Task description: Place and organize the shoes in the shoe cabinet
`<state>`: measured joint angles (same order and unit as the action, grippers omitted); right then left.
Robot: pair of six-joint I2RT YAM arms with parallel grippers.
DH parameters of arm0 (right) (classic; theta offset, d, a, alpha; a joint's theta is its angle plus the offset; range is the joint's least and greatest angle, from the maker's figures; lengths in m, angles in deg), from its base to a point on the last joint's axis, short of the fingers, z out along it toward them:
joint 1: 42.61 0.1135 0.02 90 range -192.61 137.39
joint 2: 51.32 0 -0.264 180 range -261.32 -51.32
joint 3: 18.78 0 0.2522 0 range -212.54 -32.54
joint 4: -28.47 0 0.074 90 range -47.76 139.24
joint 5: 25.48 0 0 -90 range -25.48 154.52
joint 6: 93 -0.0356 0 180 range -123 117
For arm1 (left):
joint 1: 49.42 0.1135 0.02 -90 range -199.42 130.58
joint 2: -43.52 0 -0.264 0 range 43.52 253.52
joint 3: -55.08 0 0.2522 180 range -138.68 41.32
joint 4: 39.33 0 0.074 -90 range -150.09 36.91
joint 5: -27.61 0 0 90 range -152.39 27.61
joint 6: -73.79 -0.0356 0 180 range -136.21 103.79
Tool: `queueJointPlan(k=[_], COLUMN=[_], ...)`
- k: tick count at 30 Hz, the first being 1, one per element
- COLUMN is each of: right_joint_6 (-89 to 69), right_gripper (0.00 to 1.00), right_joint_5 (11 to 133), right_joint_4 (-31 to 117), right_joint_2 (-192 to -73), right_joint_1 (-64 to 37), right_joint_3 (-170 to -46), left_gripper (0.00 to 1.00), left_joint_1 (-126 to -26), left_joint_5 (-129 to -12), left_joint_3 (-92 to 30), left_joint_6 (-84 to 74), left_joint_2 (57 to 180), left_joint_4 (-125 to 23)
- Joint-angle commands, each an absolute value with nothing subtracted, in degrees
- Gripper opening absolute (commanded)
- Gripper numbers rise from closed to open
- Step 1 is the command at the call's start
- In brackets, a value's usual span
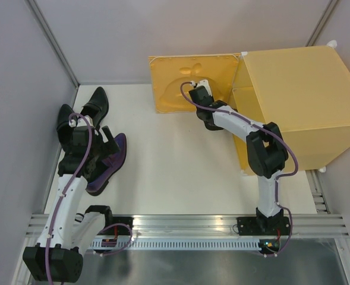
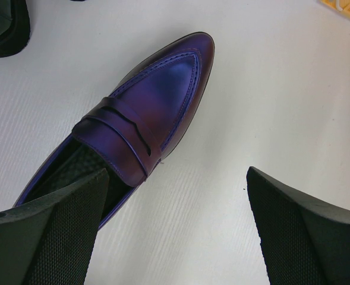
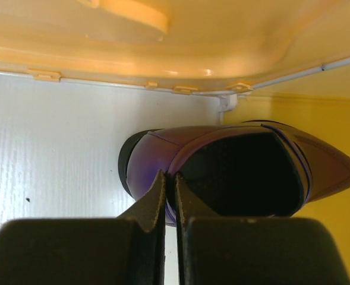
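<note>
A shiny purple shoe (image 2: 151, 113) lies on the white table, toe pointing away. My left gripper (image 2: 177, 228) is open just above its heel end, with the left finger (image 2: 50, 237) over the shoe's opening; in the top view this gripper (image 1: 106, 149) hovers over that shoe (image 1: 116, 155). My right gripper (image 3: 170, 184) is shut on the heel rim of the second purple shoe (image 3: 240, 172), whose toe points into the yellow cabinet (image 1: 299, 101). In the top view my right gripper (image 1: 203, 104) is by the open door (image 1: 186, 77). The black pair (image 1: 94, 107) lies at far left.
The door (image 3: 163, 41) stands open to the cabinet's left, close ahead of my right gripper. Grey walls enclose the table on the left and back. A black shoe's edge (image 2: 5, 29) shows at the top left of the left wrist view.
</note>
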<state>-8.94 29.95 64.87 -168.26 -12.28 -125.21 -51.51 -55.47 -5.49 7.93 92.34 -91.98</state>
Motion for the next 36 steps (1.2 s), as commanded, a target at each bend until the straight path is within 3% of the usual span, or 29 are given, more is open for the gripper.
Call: queueJointPlan(k=[1, 8, 17, 30, 32, 33, 35, 36], right_joint_6=[0.59, 10.62, 18.17, 14.58, 13.97, 13.35, 10.56, 9.49], right_gripper=[0.01, 0.01, 0.01, 0.01, 0.06, 0.14, 0.21, 0.32], right_joint_5=[27.77, 31.56, 25.25, 15.48, 14.68, 14.6, 18.97, 22.04], right_joint_4=[63.34, 65.79, 62.54, 59.29, 59.37, 60.24, 61.91, 62.79], right_joint_2=[-162.85, -160.39, -158.01, -155.03, -155.03, -155.03, -154.42, -153.02], right_joint_1=[-13.16, -14.74, -15.18, -16.5, -16.85, -17.03, -17.03, -16.94], right_joint_3=[-123.16, -122.28, -116.84, -112.79, -112.96, -113.14, -113.84, -113.76], left_gripper=[1.0, 1.0, 1.0, 1.0, 1.0, 1.0, 1.0, 1.0], left_joint_1=[-51.35, -51.35, -51.35, -51.35, -51.35, -51.35, -51.35, -51.35], left_joint_5=[-55.98, -56.59, -57.03, -57.29, -57.38, -57.47, -57.38, -57.38], left_joint_3=[-5.35, -5.35, -5.44, -5.44, -5.61, -5.53, -5.53, -5.44], left_joint_6=[5.67, 5.5, 5.41, 5.41, 5.32, 5.32, 5.32, 5.32], left_joint_2=[92.03, 92.21, 92.56, 92.91, 92.83, 92.91, 92.83, 92.83], left_joint_4=[-90.36, -90.36, -90.35, -90.36, -90.27, -90.35, -90.36, -90.36])
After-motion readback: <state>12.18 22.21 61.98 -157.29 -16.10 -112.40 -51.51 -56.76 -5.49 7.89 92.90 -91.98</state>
